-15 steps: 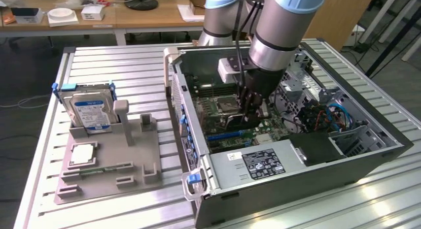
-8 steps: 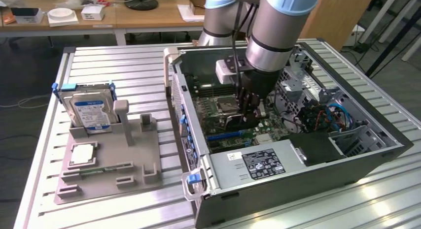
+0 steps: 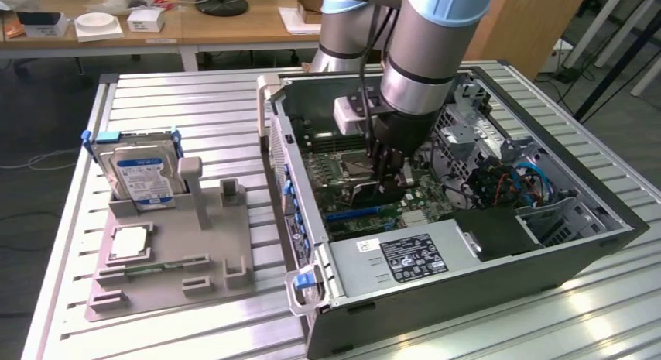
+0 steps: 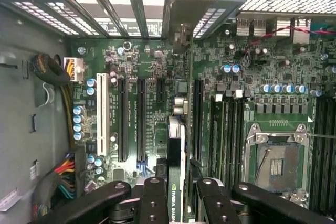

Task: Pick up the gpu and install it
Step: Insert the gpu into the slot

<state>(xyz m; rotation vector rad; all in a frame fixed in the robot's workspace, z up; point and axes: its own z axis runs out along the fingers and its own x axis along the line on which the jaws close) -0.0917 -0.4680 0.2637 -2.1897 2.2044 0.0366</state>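
Your gripper (image 3: 391, 165) is reaching down into the open computer case (image 3: 578, 244). Its black fingers (image 4: 153, 203) are standing partly closed and pinching the gpu (image 4: 176, 153), one on each face. In the wrist view you are seeing the card edge-on, upright over the green motherboard (image 4: 131, 56), beside the long black expansion slots (image 4: 140, 121). You cannot tell whether it is touching a slot. The hard drive (image 3: 142, 178) is sitting outside the case in the grey holder (image 3: 222, 252).

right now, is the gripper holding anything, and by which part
The gripper holds the gpu edge-on, pinched across its two flat faces at the upper edge.
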